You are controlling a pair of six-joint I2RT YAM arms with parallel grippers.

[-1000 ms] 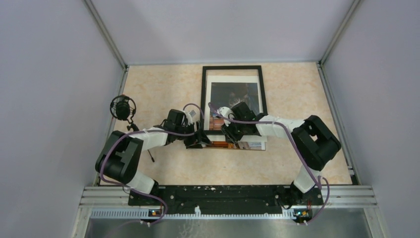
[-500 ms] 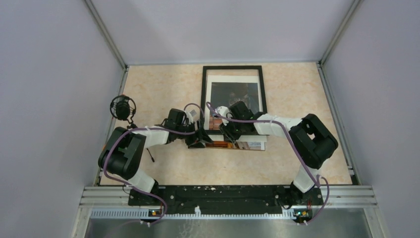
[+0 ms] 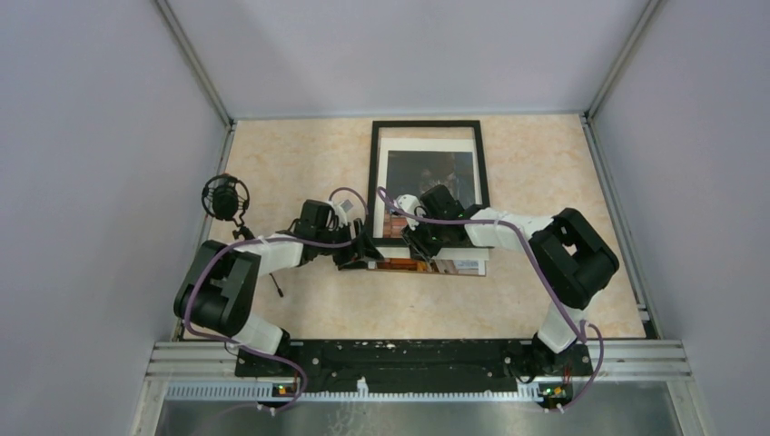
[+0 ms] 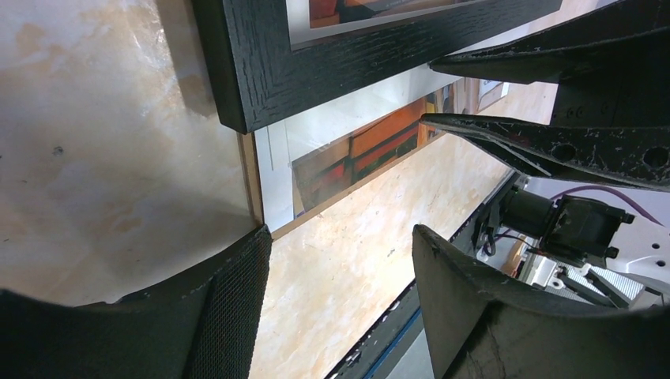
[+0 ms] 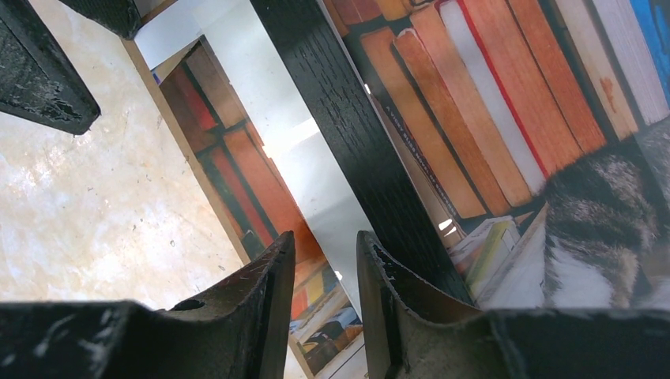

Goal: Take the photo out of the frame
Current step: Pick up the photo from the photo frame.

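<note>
- From above, we see the black frame (image 3: 375,173) lying flat on the table (image 3: 291,163), toward 12 o'clock, its long sides running 12 to 6.
- The photo (image 3: 431,173) is still largely inside the frame, and its near end pokes out past the frame's 6 o'clock edge.
- The left gripper (image 3: 365,252) sits at the frame's 7 o'clock corner. The right gripper (image 3: 413,243) is over the near edge, just beside it. A black microphone (image 3: 224,196) stands at 9 o'clock.
- From the left wrist, we see the left gripper (image 4: 340,300) with its jaws wide apart, holding nothing, low over the table (image 4: 95,158).
- At 12 o'clock is the frame (image 4: 261,71) corner. Photo (image 4: 348,158) and a thin brown board (image 4: 253,178) jut out beneath it. The right gripper (image 4: 427,93) reaches in from 3 o'clock.
- From the right wrist, we see the right gripper (image 5: 324,268) with a narrow gap between its jaws and nothing visibly pinched.
- The frame (image 5: 340,118) bar crosses diagonally. On both sides of it the photo (image 5: 490,103) shows orange books, with cat fur at 4 o'clock.
</note>
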